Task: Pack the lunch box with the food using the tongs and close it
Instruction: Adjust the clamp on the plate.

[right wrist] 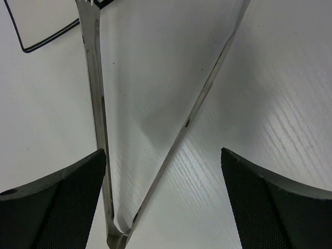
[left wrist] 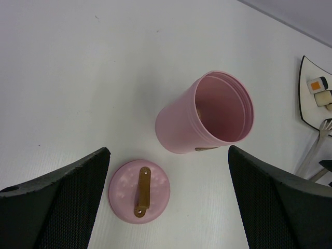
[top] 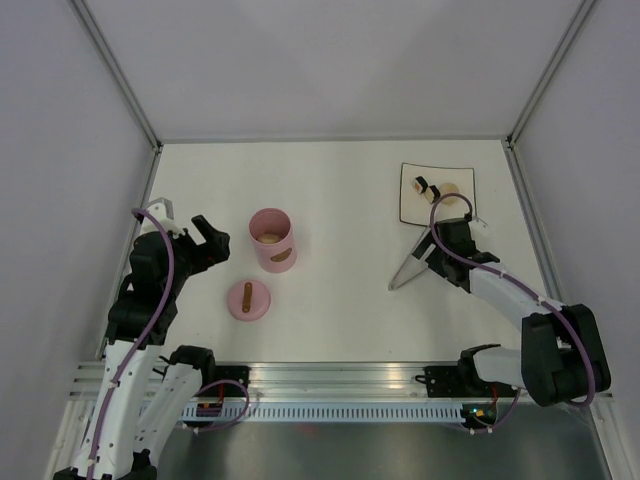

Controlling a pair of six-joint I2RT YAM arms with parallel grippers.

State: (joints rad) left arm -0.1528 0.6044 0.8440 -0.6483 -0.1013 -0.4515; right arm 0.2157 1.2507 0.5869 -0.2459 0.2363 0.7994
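Observation:
The pink lunch box [top: 272, 238] stands open and upright left of centre, with a beige piece of food inside it. Its lid [top: 248, 299] lies flat beside it, brown handle up. My left gripper [top: 214, 243] hovers open just left of both; in the left wrist view the lunch box [left wrist: 207, 114] and the lid [left wrist: 139, 191] sit between its fingers [left wrist: 62, 202], untouched. The silvery tongs [top: 410, 268] lie on the table. My right gripper [right wrist: 163, 153] is open over the tongs [right wrist: 98, 104], whose V spreads between its fingers. More food [top: 421, 185] rests on the plate.
The square white plate [top: 462, 205] with a dark edge sits at the back right, the tongs' tips pointing toward it. Grey walls enclose the table on three sides. A metal rail [top: 340, 375] runs along the near edge by the arm bases.

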